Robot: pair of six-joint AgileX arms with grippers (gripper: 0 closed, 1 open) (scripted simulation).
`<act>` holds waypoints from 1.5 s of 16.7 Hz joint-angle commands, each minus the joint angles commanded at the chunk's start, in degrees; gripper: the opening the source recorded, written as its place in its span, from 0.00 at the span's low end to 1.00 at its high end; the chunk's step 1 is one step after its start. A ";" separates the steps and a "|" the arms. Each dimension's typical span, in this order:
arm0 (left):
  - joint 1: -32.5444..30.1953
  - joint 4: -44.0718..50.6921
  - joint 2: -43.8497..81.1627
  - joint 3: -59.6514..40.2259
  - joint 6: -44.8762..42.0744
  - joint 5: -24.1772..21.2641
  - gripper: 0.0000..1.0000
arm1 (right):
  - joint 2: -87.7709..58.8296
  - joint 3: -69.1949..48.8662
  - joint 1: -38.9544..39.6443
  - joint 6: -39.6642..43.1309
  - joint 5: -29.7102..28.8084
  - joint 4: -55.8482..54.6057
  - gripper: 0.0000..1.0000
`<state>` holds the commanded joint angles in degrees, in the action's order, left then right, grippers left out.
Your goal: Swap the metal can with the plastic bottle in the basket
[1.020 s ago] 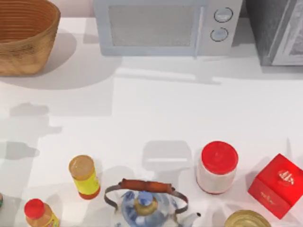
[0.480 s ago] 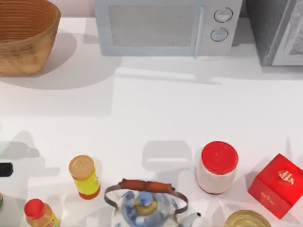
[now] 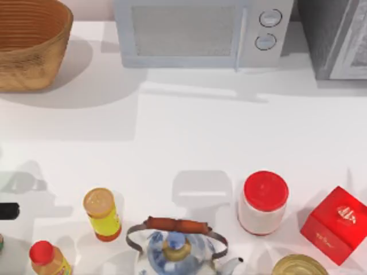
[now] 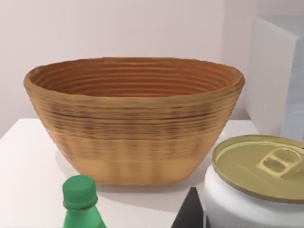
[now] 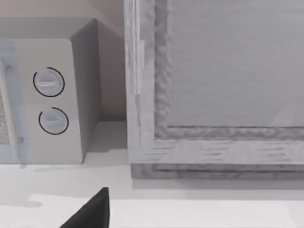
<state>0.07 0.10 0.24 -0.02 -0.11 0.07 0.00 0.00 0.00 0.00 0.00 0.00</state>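
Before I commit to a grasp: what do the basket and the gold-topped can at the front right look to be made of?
The basket looks like woven wicker, matte light brown, with ribbed coils around its walls and a thick rim. The metal can seems to be metal: its brassy-gold top shines, though the top view's lower edge cuts most of it off.

Microwave (image 3: 198,31) at back; kettle (image 3: 178,249) front centre, red-lidded jar (image 3: 263,201) beside red box (image 3: 334,224)

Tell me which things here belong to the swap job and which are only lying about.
Job: basket, metal can, green bottle.
Lying about: microwave, kettle, red-lidded jar, red box, yellow bottle, orange bottle.
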 joint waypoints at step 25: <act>-10.51 -50.09 91.69 -42.38 -1.74 -43.72 0.00 | 0.00 0.00 0.00 0.00 0.00 0.00 1.00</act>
<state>-10.44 -49.99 91.93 -42.40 -1.86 -43.65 0.00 0.00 0.00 0.00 0.00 0.00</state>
